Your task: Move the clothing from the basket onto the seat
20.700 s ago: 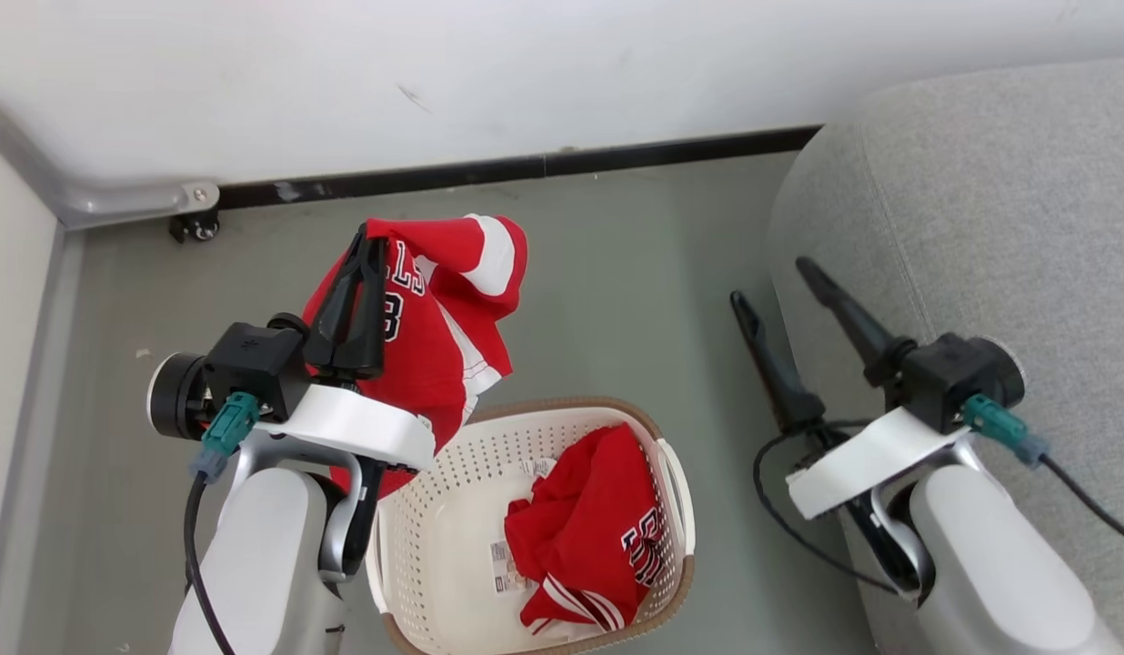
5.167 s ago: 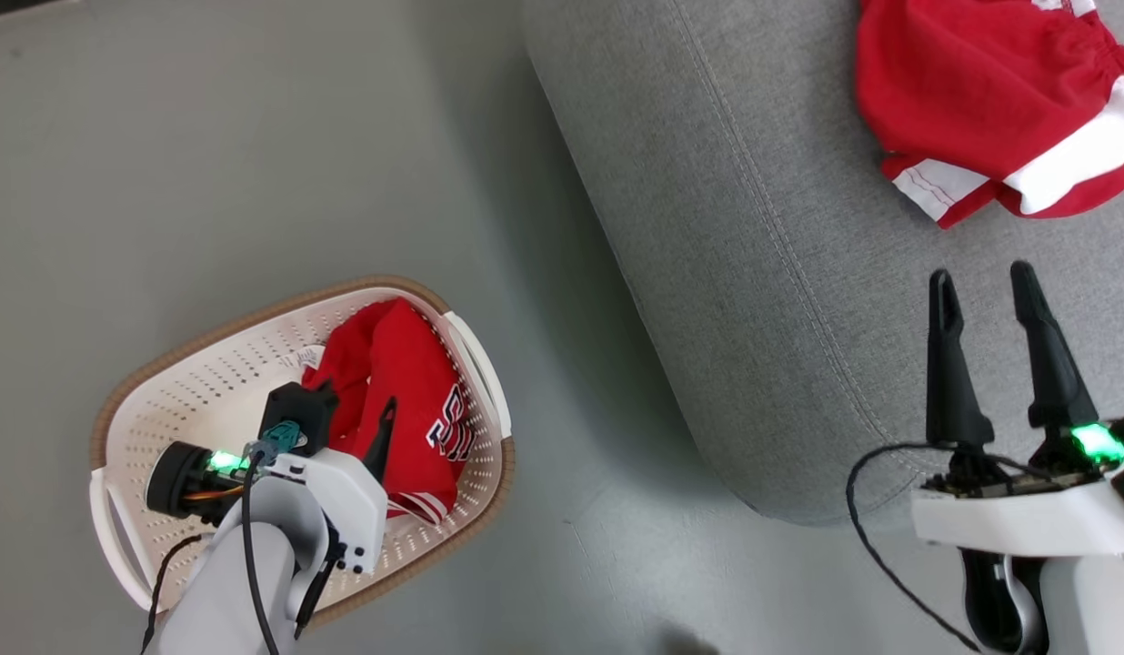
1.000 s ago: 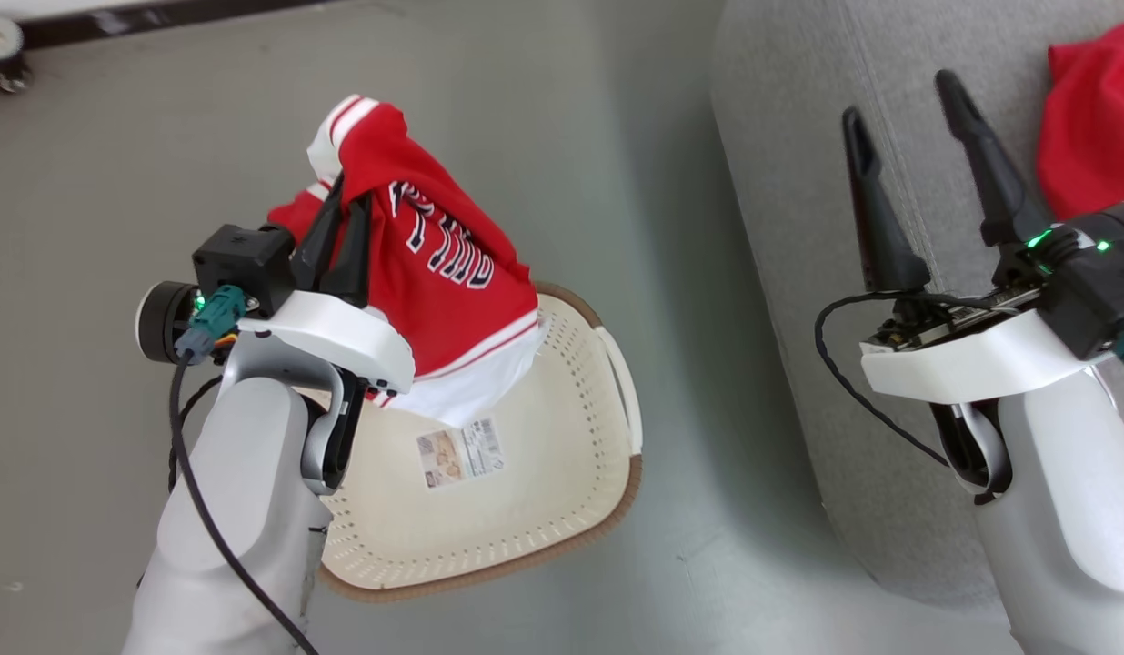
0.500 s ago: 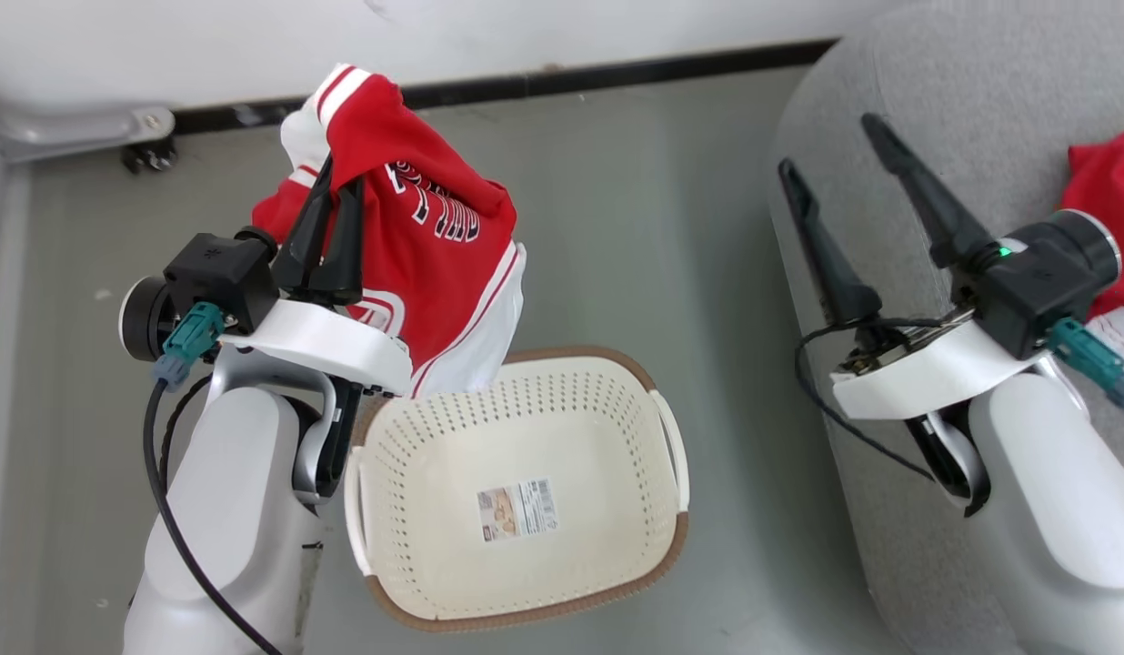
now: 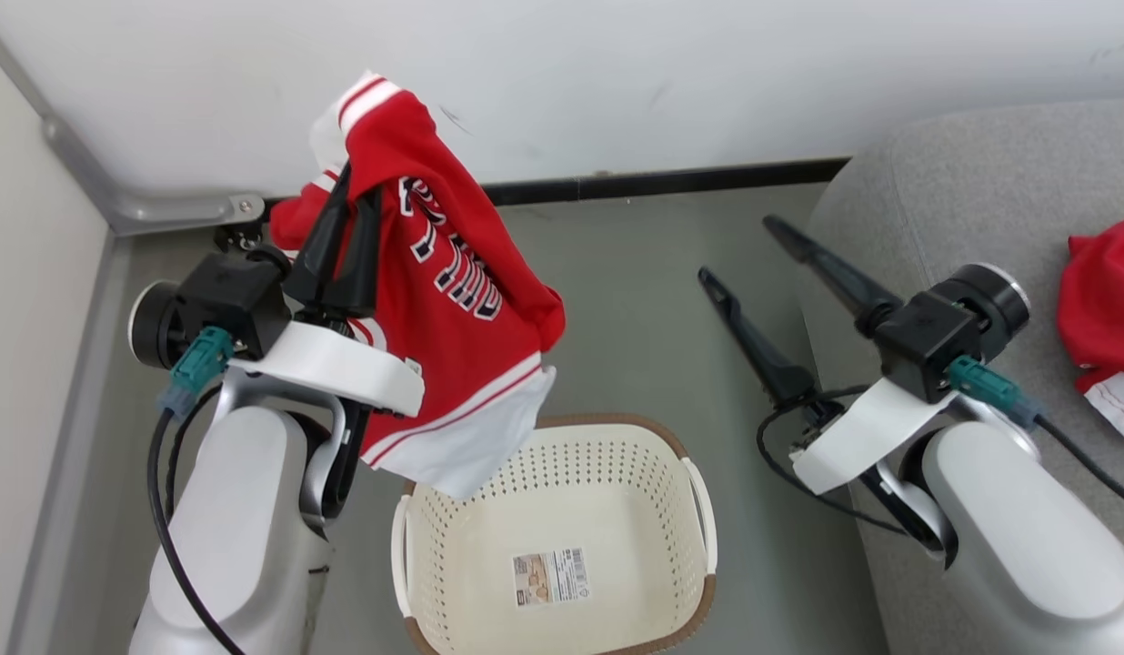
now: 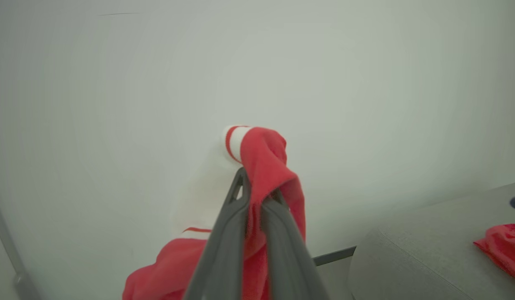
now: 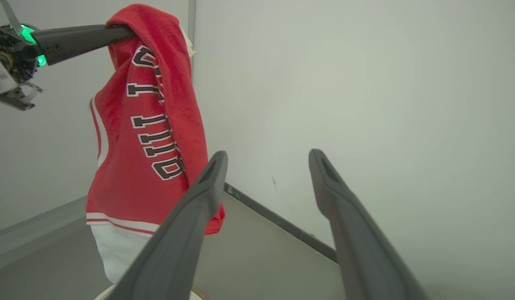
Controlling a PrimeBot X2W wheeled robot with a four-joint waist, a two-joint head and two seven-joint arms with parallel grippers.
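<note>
— Red fabric is pinched between the left fingers (image 5: 327, 244). They are pressed together near their tips with a fold of the held jersey (image 5: 453, 346) caught between them. In the left wrist view the cloth bunches between them and over the right tip only.

— How does that jersey hang?

— It drapes down from the raised fingers, with its navy-and-white letters facing the right arm. Below the red body come a thin white stripe and a broad white hem. In the head view the hem overlaps the far left corner of the rim of the basket (image 5: 685, 455). Whether it touches the rim cannot be told.

— And the right fingers (image 5: 750, 329)?

— Spread apart, gripping nothing. They point toward the wall (image 5: 617, 82), one over the floor (image 5: 635, 273) and the other along the rounded edge of the seat (image 5: 962, 200).

— Where does the basket stand?

— Upright on the floor between the two arms, near the seat's edge but apart from it. A paper label (image 5: 550, 575) lies on its bare bottom.

— Any other clothing?

— A second jersey (image 5: 1103, 291) lies crumpled on the seat's top, well back from the edge that faces the basket.
</note>
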